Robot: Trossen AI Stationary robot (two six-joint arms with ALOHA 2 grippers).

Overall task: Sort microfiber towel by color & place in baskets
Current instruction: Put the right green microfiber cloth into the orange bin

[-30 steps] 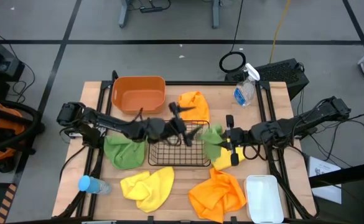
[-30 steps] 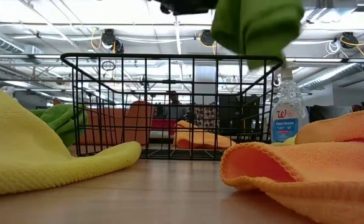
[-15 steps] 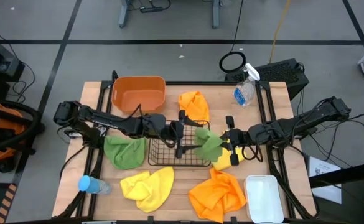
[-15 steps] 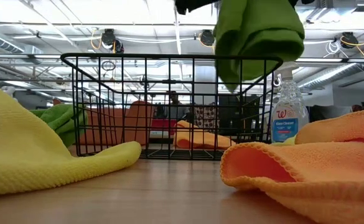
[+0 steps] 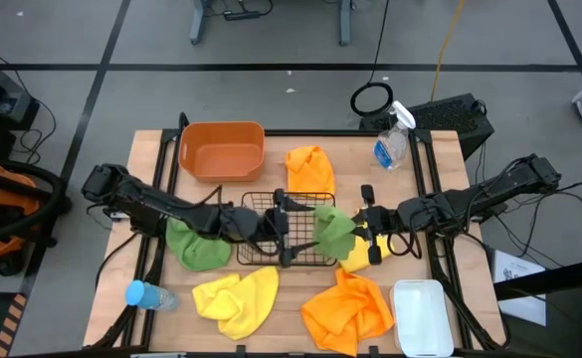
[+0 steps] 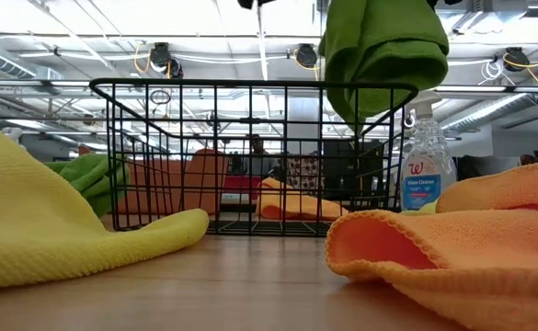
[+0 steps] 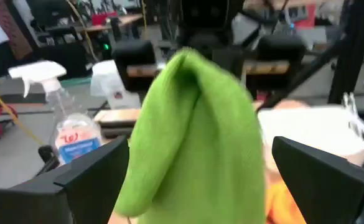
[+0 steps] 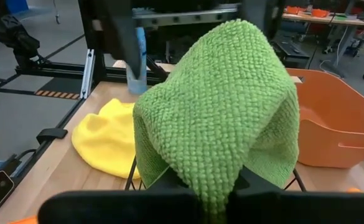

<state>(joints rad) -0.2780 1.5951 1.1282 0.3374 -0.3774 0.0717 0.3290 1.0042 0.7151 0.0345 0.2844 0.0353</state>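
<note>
One green towel (image 5: pixel 332 227) hangs in the air over the right rim of the black wire basket (image 5: pixel 286 231); in the low view the towel (image 6: pixel 379 46) droops above the basket (image 6: pixel 250 156). My right gripper (image 5: pixel 355 227) is shut on it. My left gripper (image 5: pixel 292 231) is open over the basket, its fingers standing apart on either side of the towel (image 7: pixel 194 137). The second green towel (image 5: pixel 199 244) lies on the table left of the basket. Two yellow towels (image 5: pixel 239 296) (image 5: pixel 355 257) and two orange towels (image 5: pixel 310 167) (image 5: pixel 348 310) lie around the basket. My right gripper pinches a gathered fold of the green towel (image 8: pixel 214 177) between its two fingers, coming level from the table's right. The cloth humps up above the fingers and drapes down on both sides, lifted clear of the table and the basket.
The orange tub (image 5: pixel 221 149) stands at the far left, the white bin (image 5: pixel 420 316) at the near right corner. A spray bottle (image 5: pixel 392 139) is at the far right and a blue-capped bottle (image 5: pixel 146 295) lies near the left edge.
My left gripper has moved toward the table's near edge, across the basket. The green towel has sunk a little and shifted slightly left, onto the line of the basket's right rim.
</note>
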